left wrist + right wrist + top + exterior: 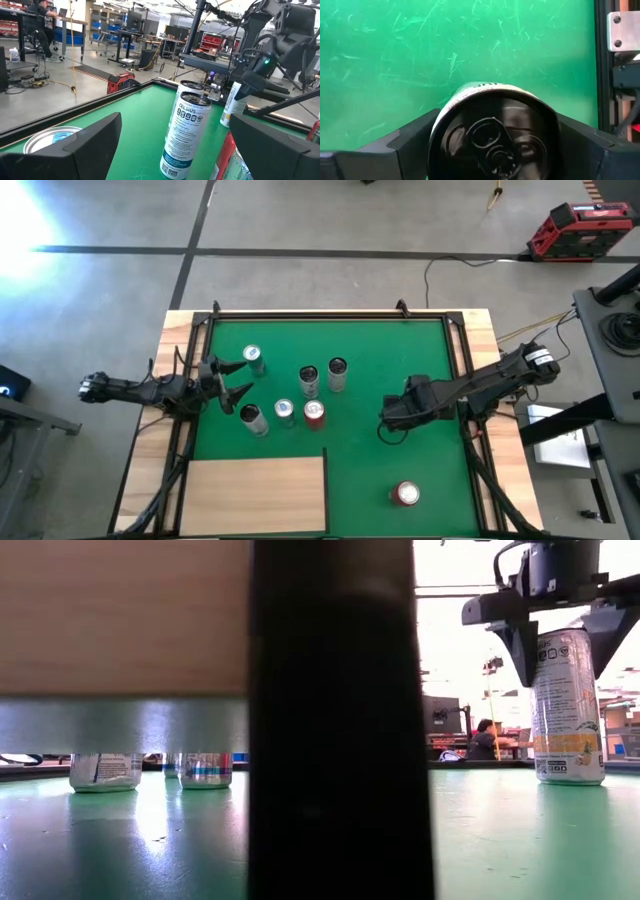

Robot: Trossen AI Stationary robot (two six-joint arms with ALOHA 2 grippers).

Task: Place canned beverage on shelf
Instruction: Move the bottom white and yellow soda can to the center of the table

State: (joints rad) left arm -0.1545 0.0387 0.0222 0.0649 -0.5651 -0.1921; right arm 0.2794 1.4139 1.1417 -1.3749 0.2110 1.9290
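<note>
The right gripper (558, 640) clamps a tall can (566, 705) standing on the green surface (360, 345) (left gripper (232, 377) wide, empty), so next comes lifting it toward the shelf (255, 493).

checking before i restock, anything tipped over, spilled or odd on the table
Nothing stands out. The cans on the mat all stand upright with no spill, and the shelf is bare. The right gripper holds a white can upright.

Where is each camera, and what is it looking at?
High view: above the table, looking down at the shelf, cans and both arms.
Low view: at table height, looking level across; the right gripper is round a white can.
Left wrist view: past the left gripper, open jaws, at standing cans.
Right wrist view: down on that same white can.
</note>
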